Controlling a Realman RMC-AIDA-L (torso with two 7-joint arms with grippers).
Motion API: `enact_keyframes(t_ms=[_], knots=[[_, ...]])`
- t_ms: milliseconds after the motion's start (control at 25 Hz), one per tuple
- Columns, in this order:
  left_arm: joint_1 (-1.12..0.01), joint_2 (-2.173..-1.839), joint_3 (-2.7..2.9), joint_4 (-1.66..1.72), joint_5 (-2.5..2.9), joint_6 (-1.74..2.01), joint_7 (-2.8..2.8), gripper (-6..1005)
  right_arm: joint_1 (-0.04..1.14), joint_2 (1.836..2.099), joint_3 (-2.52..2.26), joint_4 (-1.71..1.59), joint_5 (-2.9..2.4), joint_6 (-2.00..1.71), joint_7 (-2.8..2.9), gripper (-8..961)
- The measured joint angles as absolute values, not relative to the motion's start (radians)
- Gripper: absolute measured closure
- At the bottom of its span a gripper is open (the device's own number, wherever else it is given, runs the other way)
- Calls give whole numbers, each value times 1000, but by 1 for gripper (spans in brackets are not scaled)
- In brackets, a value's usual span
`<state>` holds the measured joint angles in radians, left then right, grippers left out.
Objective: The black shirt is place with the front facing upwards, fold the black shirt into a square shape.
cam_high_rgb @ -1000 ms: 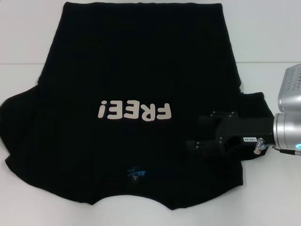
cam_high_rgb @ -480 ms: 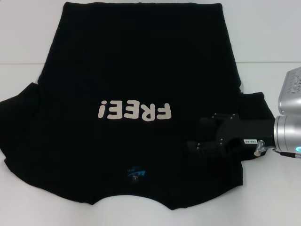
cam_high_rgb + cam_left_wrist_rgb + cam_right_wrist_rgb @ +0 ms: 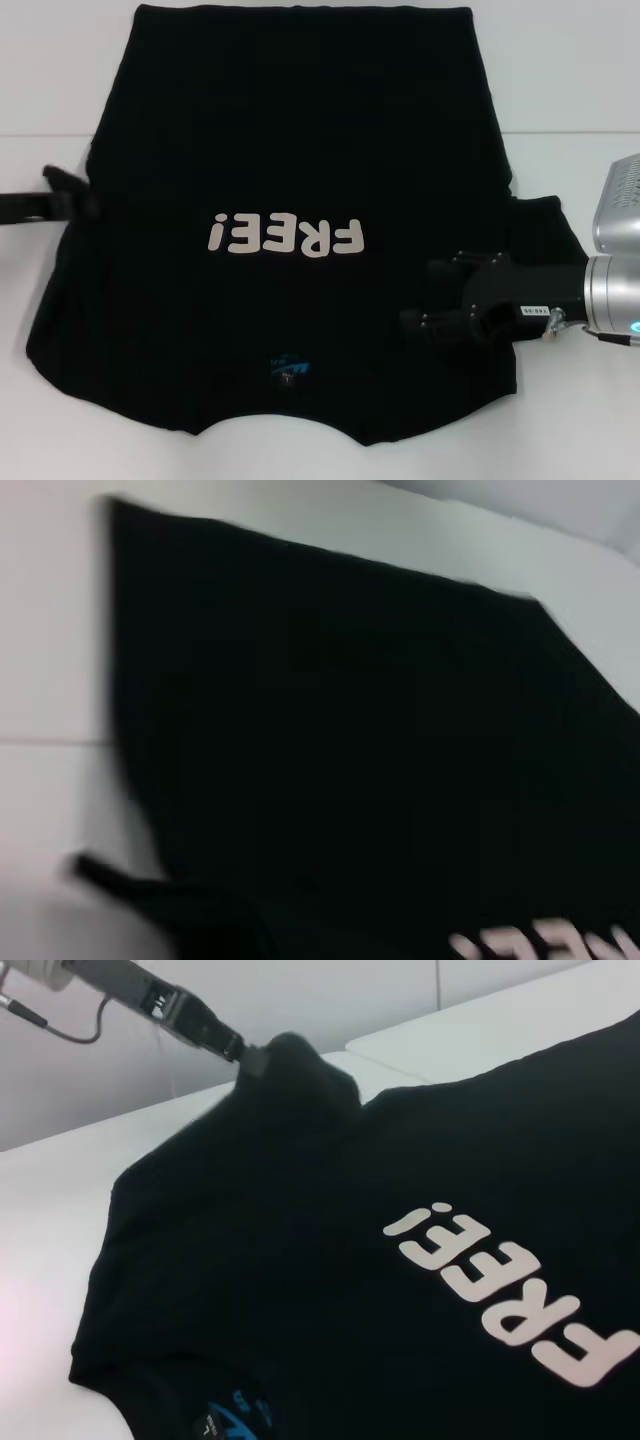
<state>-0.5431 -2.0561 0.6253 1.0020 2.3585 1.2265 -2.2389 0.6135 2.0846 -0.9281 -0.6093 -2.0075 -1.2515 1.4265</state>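
The black shirt (image 3: 290,170) lies front up on the white table (image 3: 560,60), hem at the far edge, collar nearest the robot, so the "FREE!" lettering (image 3: 287,236) reads upside down from its head. The small blue neck label (image 3: 288,370) shows at the collar.

Robot's left side: the sleeve no longer lies spread on the table. The left gripper (image 3: 75,198) sits at that edge of the cloth, and in the right wrist view a peak of fabric (image 3: 290,1065) is drawn up at its tip. Looks clamped on the sleeve, fingers closed around the cloth. The shirt's left edge now runs fairly straight down toward the collar.

Robot's right side: the right sleeve (image 3: 540,225) lies out flat beside the body. The right gripper (image 3: 425,320) hangs low over the shoulder area on that side. Black on black, but its fingers are wide open and hold no cloth.

Progress, as judged: early. Body panel flat and smooth, no crease across it. The left sleeve fold seems under way, not laid down. Left to do: right sleeve in, then the lengthwise folds to bring hem toward collar and square it off.
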Motion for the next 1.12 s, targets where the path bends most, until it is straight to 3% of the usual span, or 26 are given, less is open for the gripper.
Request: enact_keyframes(t_ms=[360,720,880,1040,1120], knots=[[-526,-2138,785,1075,2419,1174,-2163,956,607,2086,-928,-597,-2005,-1252,1424,18],[-550,-2147,811,1012,2425,1166,-2168,907,609,2086,-928,-597,-2003,-1247,1422,18],[-562,-2134,769,984,2409,1162,-2251,876,609,2086,-928,-597,-2003,-1240,1425,18],[-572,-2079,635,925,2318,1209,-2330,803,608,2086,-928,-597,-2003,-1239,1426,18],[-577,-2028,551,830,2249,1248,-2341,746,608,2086,-928,-596,-2004,-1239,1427,18]])
